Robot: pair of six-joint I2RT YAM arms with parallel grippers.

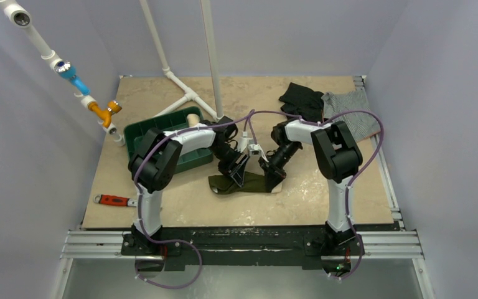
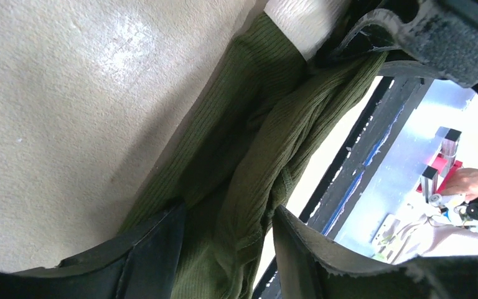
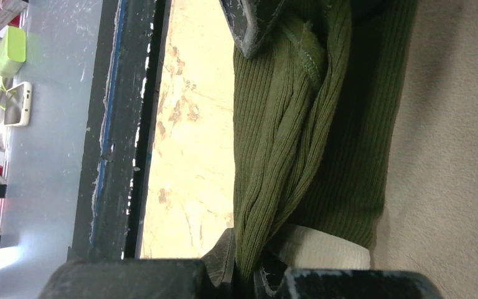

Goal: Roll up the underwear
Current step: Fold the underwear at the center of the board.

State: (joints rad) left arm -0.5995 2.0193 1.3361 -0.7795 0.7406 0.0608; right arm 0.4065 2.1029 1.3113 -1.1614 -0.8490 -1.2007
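Contact is made at both ends of the underwear [image 1: 244, 184], which lies close to the middle of the table's near edge. Its long axis runs left to right, parallel with that edge. The left gripper [image 1: 238, 174] is down on the left part. In its wrist view the fingers [image 2: 143, 255] stand partly apart, and a thick bunch of olive rib-knit fills the whole gap, but it is opening around that bunch. The right gripper [image 1: 272, 177] is at the right end, and its fingers [image 3: 224, 268] are almost together, pinching a thin raised fold just beside the cream waistband [image 3: 323, 249].

Between the two grippers the cloth stands up as one lengthwise ridge, with the rest spread on the table toward the far side. Neither arm is nearer, as each has its own end. I judge that any roll has to travel along this left-right axis, so one end must be turned over toward the other, and the waistband end sits with the right arm.

A red-handled wrench [image 1: 113, 200] lies near the near left corner. Farther back on the left is a green bin [image 1: 138, 133]. A black garment [image 1: 302, 99] and a grey striped garment [image 1: 350, 116] lie toward the far right corner, well apart from the grippers.
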